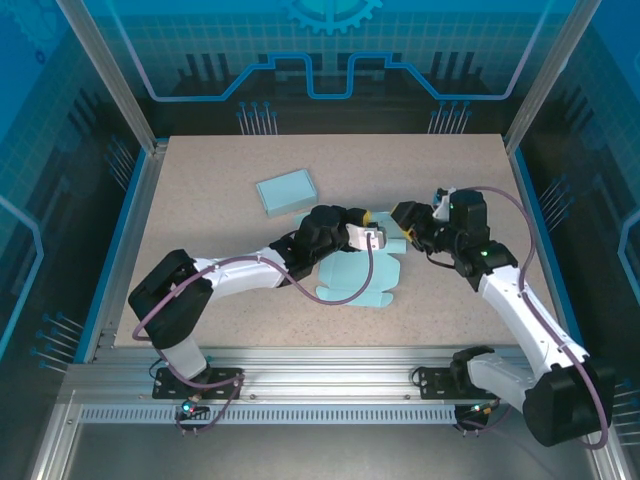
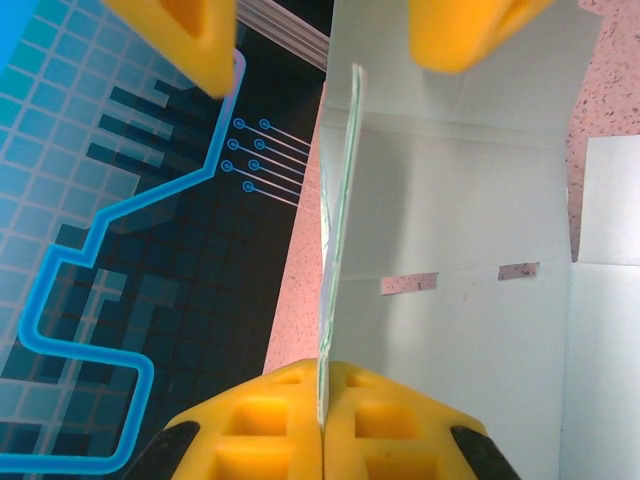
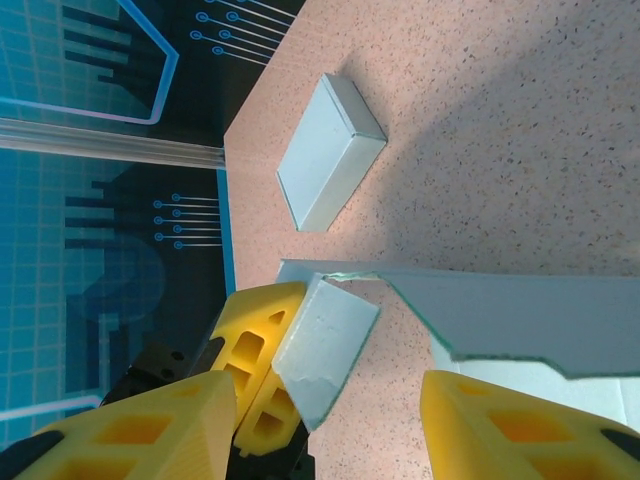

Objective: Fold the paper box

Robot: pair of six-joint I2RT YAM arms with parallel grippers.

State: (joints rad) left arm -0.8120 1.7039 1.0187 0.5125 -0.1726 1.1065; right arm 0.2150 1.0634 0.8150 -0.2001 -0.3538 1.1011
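Left wrist view shows the left pincer (image 2: pixel 322 415) clamped on an upright flap (image 2: pixel 338 220) of the paper box (image 1: pixel 350 283). The box lies flat on the counter (image 1: pixel 200 200), just beside a finished box (image 1: pixel 286 189). The right pincer (image 3: pixel 325 430) stands apart, straddling the flap.

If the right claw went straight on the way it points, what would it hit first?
Probably the raised flap of the paper box: the right gripper has its open fingers either side of it, and the left gripper pinches it. Depth is unclear.
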